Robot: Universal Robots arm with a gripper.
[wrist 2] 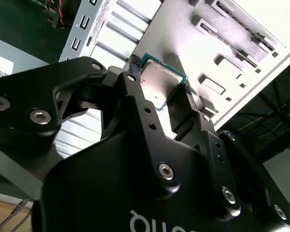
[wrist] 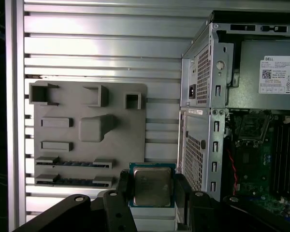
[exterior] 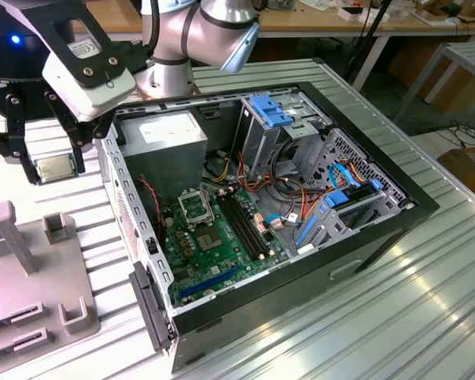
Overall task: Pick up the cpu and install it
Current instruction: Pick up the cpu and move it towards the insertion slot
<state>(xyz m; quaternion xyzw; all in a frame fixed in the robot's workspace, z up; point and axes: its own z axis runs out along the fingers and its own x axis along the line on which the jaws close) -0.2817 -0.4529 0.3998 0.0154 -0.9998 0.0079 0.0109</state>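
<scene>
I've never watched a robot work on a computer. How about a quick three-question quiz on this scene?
1. True or false: the gripper is shut on the cpu.
2. What colour is the motherboard?
3. The cpu is: A) outside the computer case; B) seated in the socket; C) lying on the motherboard.
Key: 1 true; 2 green; 3 A.
</scene>
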